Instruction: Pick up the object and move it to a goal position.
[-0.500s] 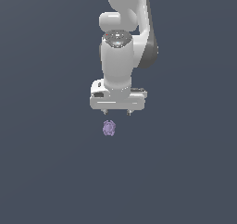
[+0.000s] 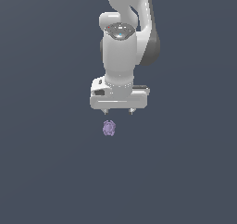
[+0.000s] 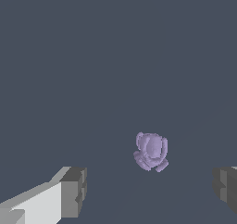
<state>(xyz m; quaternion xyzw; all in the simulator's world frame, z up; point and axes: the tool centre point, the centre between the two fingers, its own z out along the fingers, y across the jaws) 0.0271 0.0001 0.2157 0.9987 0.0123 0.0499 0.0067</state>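
While I watch the exterior view, my gripper (image 2: 119,112) points straight down from the white arm (image 2: 121,42), its two short fingertips (image 2: 107,111) spread wide with nothing between them. Below it lies the object (image 2: 109,128), a small pale purple lump with a bumpy surface, apart from the fingers and touching neither. It sits nearer the fingertip on the exterior view's left than the other one, so it is off-centre under the open jaws. On my wrist feed I see the object (image 3: 151,152) lying on the plain dark grey surface (image 3: 115,56), between the two grey finger pads (image 3: 74,191) but ahead of them, looking about as close to one pad as the other.
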